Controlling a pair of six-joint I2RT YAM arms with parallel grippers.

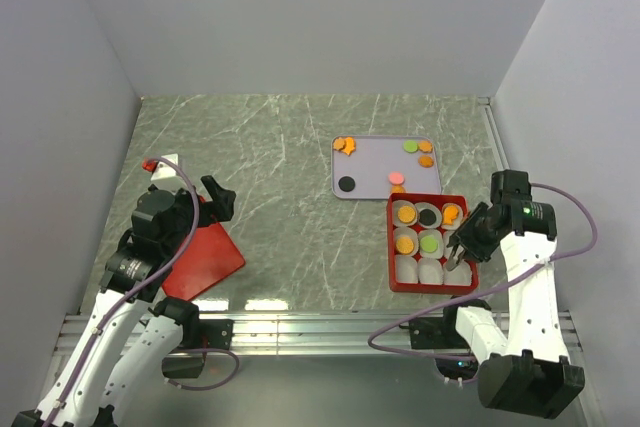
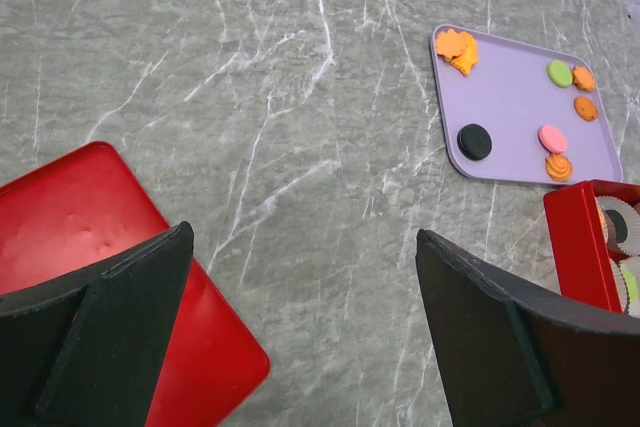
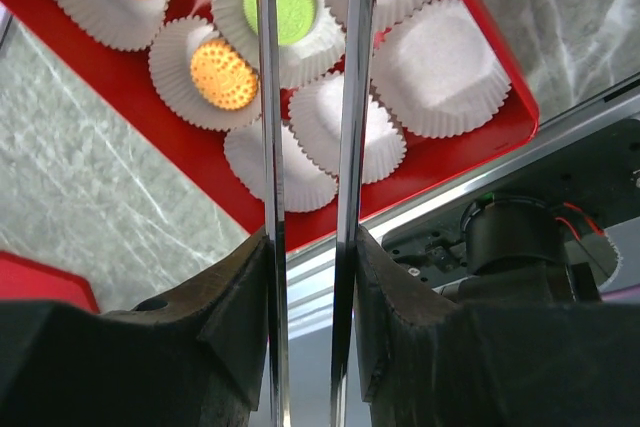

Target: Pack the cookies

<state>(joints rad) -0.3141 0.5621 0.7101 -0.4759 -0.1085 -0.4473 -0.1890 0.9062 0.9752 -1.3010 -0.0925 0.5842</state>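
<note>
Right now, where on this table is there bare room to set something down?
The grey marble tabletop between the red square lid and the lilac tray is bare. Crowded on the right: tray, red box of paper cups, right tool above it.

Tabletop [image 1: 280, 167] centre and the 9–12 o'clock sector are open, a wide lane. Lid [image 1: 210, 262] lies flat at 8 o'clock, with the left claw [image 2: 305, 237] spread wide over its far edge. Tray [image 1: 375, 162] at 1 o'clock is low, a few cookies [image 1: 346, 184] round its rim, middle bare. Box [image 1: 393, 247] at 4 o'clock sits just beside the tray's near edge. Right claw [image 1: 455, 259] with tweezers [image 3: 270, 97] hangs over its near-right cups [image 3: 435, 67]. Wall [image 1: 560, 97] is close at 3 o'clock, leaving a narrow gap.
</note>
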